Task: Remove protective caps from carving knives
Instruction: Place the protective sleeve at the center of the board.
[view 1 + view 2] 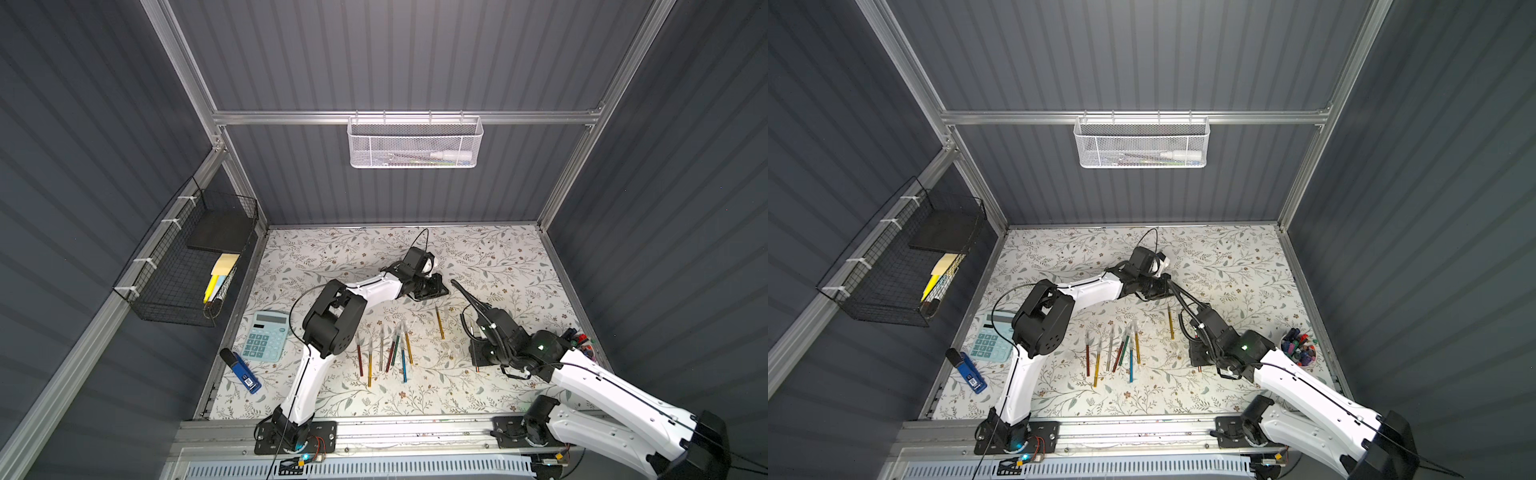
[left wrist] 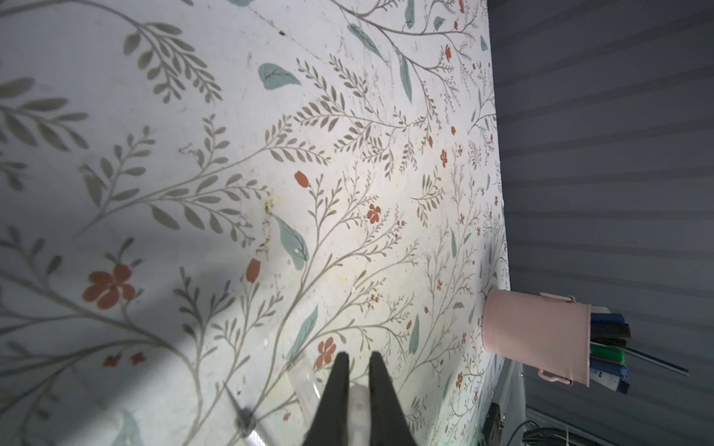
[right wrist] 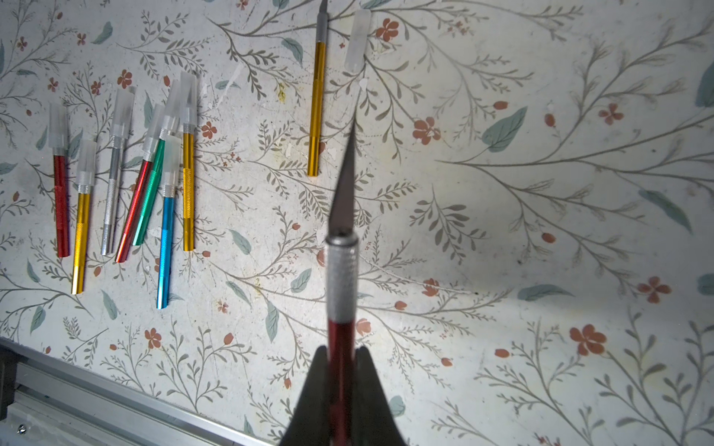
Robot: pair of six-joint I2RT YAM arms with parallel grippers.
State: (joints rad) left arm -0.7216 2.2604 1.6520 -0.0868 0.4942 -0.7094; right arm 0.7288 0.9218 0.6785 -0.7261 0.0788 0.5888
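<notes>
Right wrist view shows your right gripper (image 3: pixel 340 353) clamped on the handle of the red knife (image 3: pixel 342 270). Its blade is bare, so the pull on this one looks done. Left wrist view shows your left gripper (image 2: pixel 357 359) with its fingers nearly together on a pale, see-through piece, which I take for the held cap (image 2: pixel 357 401). You are between knives. Next you need to release that cap onto the table (image 3: pixel 521 239) and lay the red knife down flat. The best spot is beside the gold knife (image 3: pixel 317 104), which already lies bare with a loose cap (image 3: pixel 357 40) just beside its tip. After that, go for the seven capped knives (image 3: pixel 114 181) grouped further along. The red knife's long axis runs straight out in line with your right fingers, tip leading away from the gripper. It lies roughly parallel to the gold knife and points the same way, seemingly toward the far side of the table. Mind that exposed point when you lower it: bring the handle down level, not tip first.
</notes>
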